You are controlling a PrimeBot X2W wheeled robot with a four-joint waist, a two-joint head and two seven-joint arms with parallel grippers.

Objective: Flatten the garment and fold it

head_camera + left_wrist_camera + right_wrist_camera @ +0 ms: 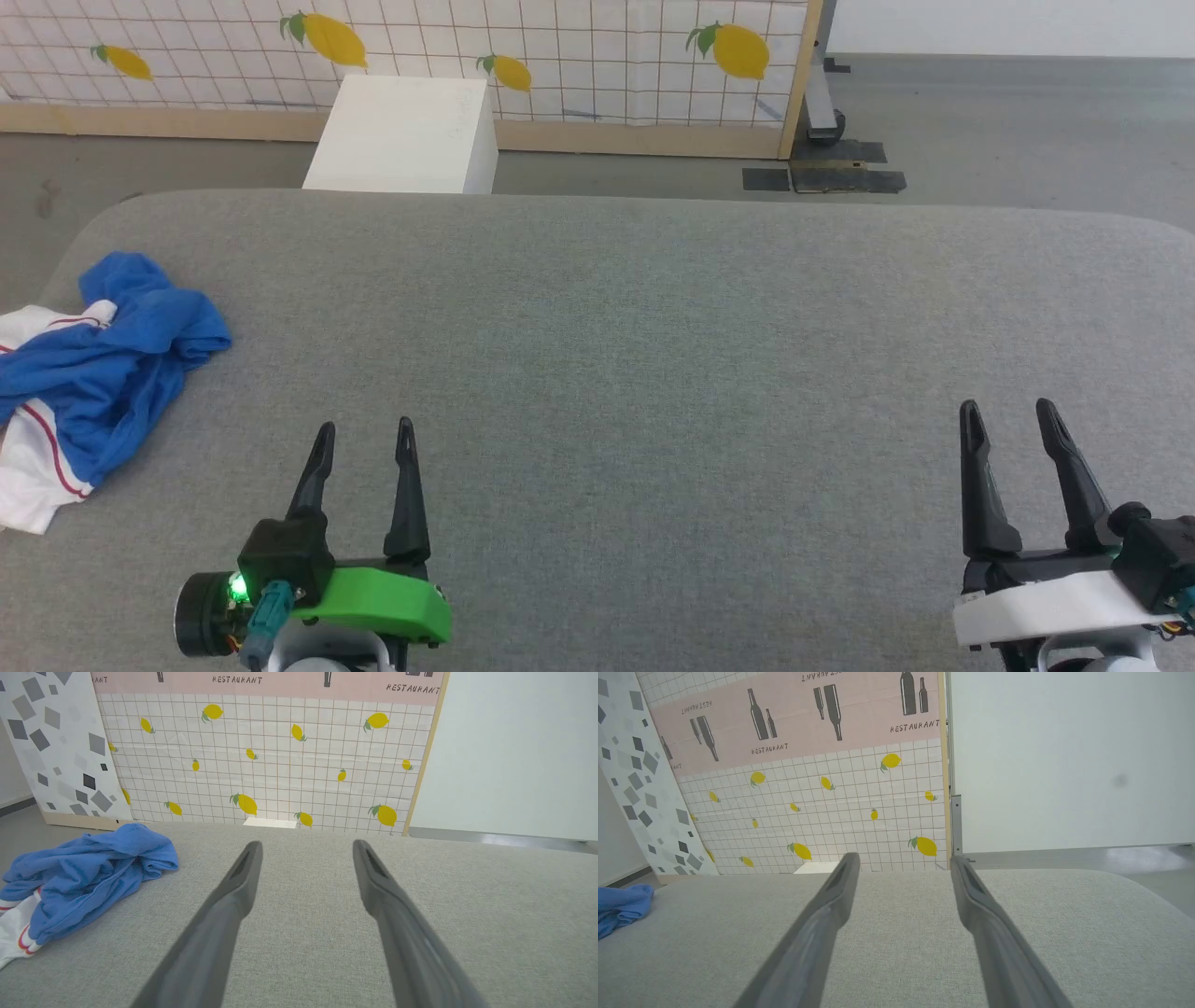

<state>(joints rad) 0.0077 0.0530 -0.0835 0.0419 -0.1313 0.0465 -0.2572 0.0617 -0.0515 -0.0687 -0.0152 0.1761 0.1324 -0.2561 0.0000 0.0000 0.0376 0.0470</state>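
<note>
Far to my left, at the left edge of the table [653, 308], the shirt [112, 369] lies in a crumpled heap. Blue cloth is bunched on top, and white parts edged with thin red stripes show beneath it and on the side nearer me. Part of it runs past the left edge of the head view. It rests on the grey cloth surface and nothing touches it.

To the right of the shirt, near it but apart, my left gripper [365, 426] sits over the near part of the table, with a green shell at its wrist. Its two dark fingers are spread and point away from me. There is bare grey cloth between them and they hold nothing. From my left wrist, the shirt lies off to the left of my fingers, not between them.

Past the table's far edge, a white box [406, 135] stands on the floor in front of a tiled panel [579, 65] printed with lemons.

Further right, well apart from the shirt, is my right gripper [1007, 406], with a white shell at its wrist. Its fingers are spread too and are empty over bare cloth. From my right wrist, a bit of the blue shirt shows at the far left edge. Dark tape patches [826, 177] lie on the floor by the right end of the panel.
</note>
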